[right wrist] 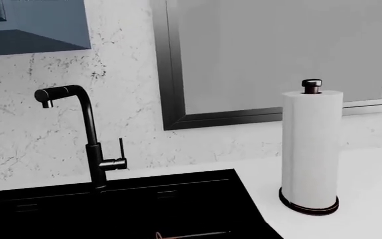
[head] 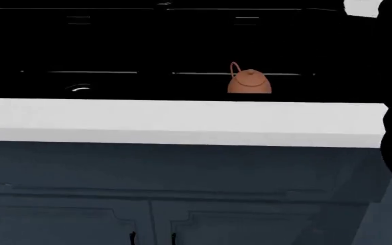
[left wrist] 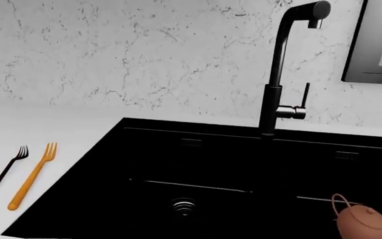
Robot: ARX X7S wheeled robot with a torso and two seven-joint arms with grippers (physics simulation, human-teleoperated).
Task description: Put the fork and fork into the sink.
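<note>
Forks first: the black fork [left wrist: 6, 171] and the orange fork [left wrist: 33, 175] lie side by side on the white table [left wrist: 58, 139], just beside the sink's outer edge as the left wrist camera shows it. They're close but not touching, both with tines pointing toward the marble wall [left wrist: 144, 55], and the black one sits farther from the sink than the orange one.

Next over is the sink [left wrist: 198, 164] itself, big, black and double-basin. You can see the round metal drain [left wrist: 183, 206] down in the basin nearer the forks. The tall black faucet [left wrist: 280, 69] stands at the back rim, about where the two basins meet, with its little lever sticking up at the side.

Further along, a terracotta teapot [left wrist: 362, 221] sits upright in the other basin; the head camera shows it too, close to the front wall of the sink, with dark blue cabinet doors [head: 182, 204] below the table edge.

Right wrist camera looks at the far end: a paper towel roll [right wrist: 310, 149] on its stand is on the table past the sink, under a dark-framed window [right wrist: 277, 55].

Neither pincer shows up clearly in any view, so I can't tell if they're apart or together. Nothing is held as far as I can see.
</note>
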